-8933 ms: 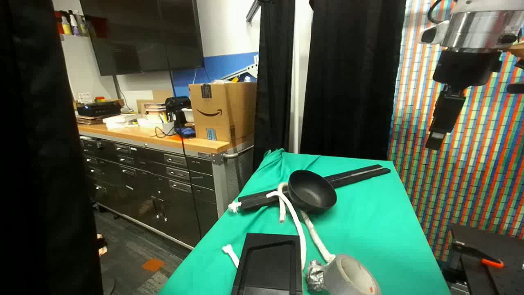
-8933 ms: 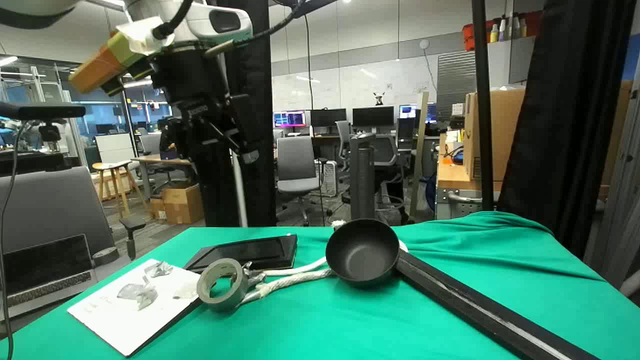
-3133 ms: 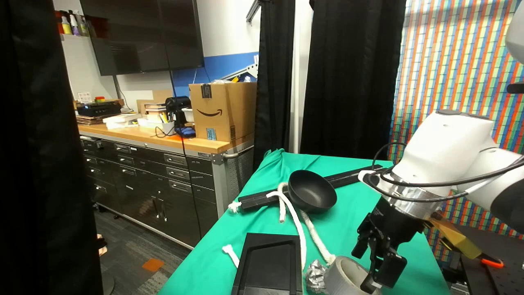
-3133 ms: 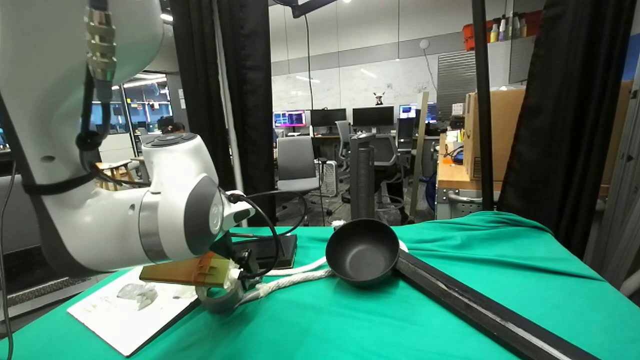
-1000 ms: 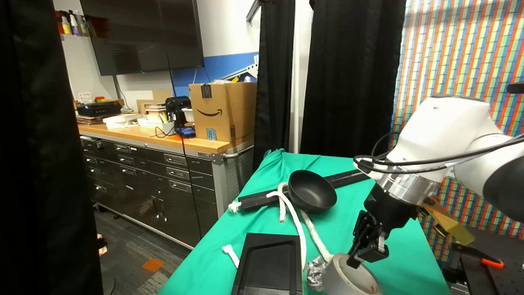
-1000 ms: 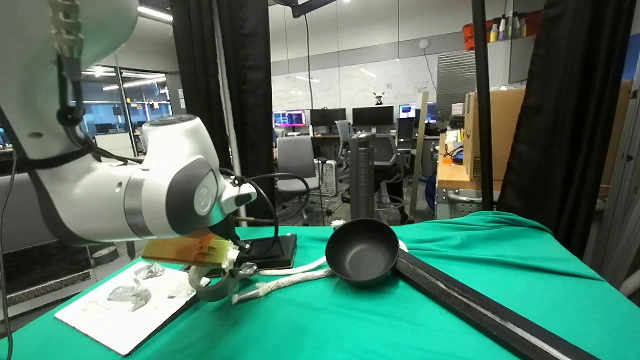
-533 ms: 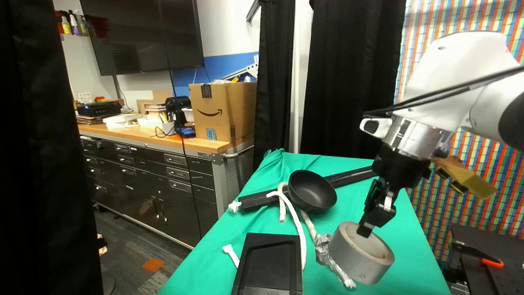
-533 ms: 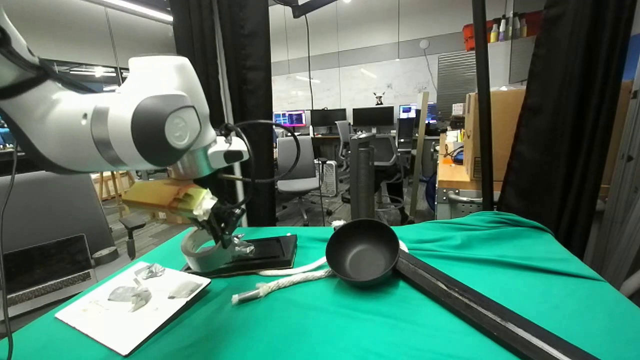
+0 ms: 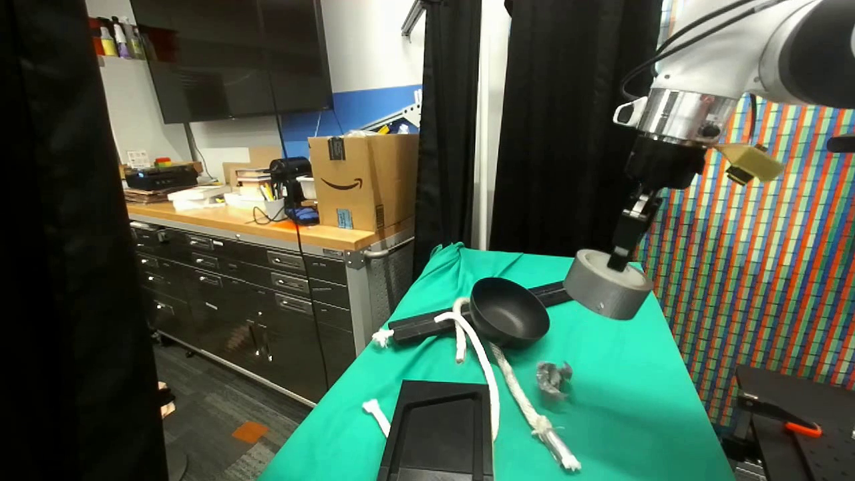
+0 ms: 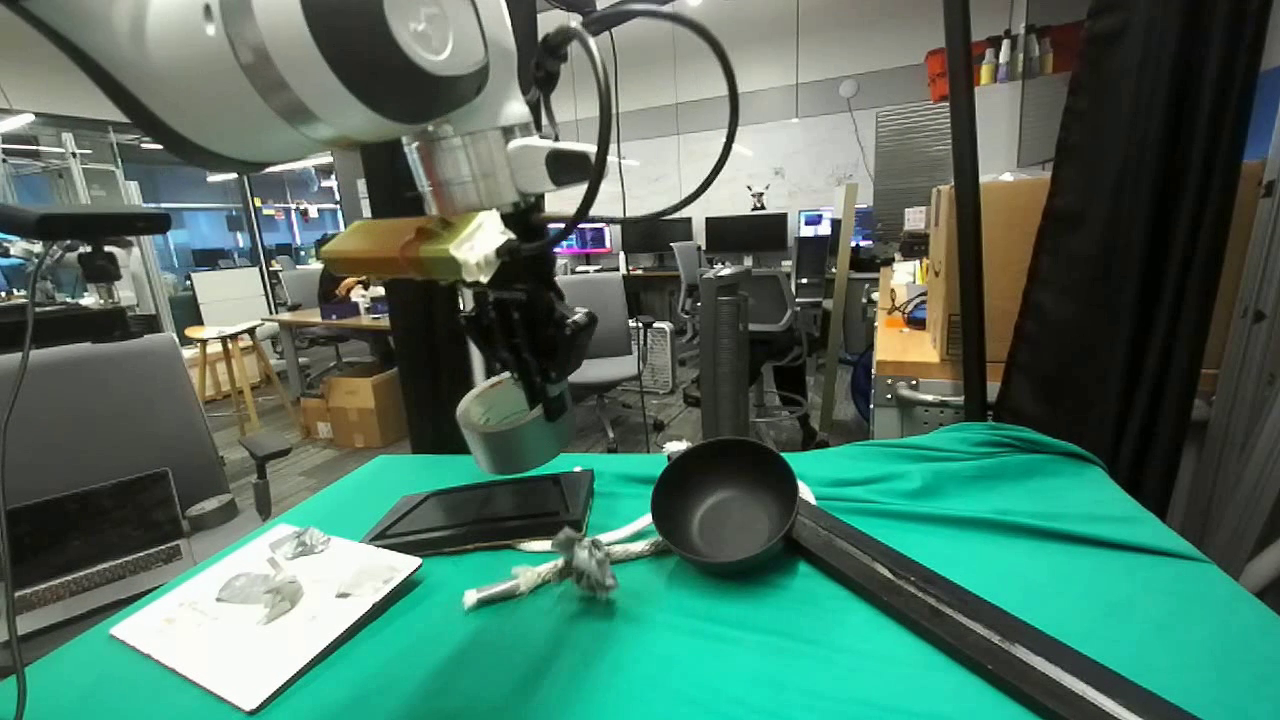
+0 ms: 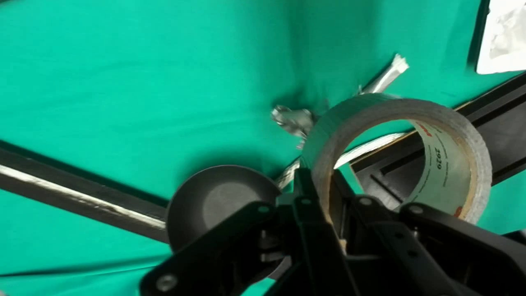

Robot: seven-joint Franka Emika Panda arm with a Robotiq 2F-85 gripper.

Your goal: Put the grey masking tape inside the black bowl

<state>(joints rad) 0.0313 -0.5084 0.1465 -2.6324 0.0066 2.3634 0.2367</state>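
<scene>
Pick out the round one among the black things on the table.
That's the black bowl: its outline is circular, while the flat black tray is rectangular and the black bar is long and straight.

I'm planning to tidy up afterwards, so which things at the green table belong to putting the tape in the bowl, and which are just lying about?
For the job:
tape
bowl
gripper, holding the tape

Not part of it:
rope
black tray
black bar
white board, scraps on it
silver wad, blurred, perhaps falling

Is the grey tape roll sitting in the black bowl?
No, the hand holds the grey tape roll aloft, clear of the black bowl.
</scene>
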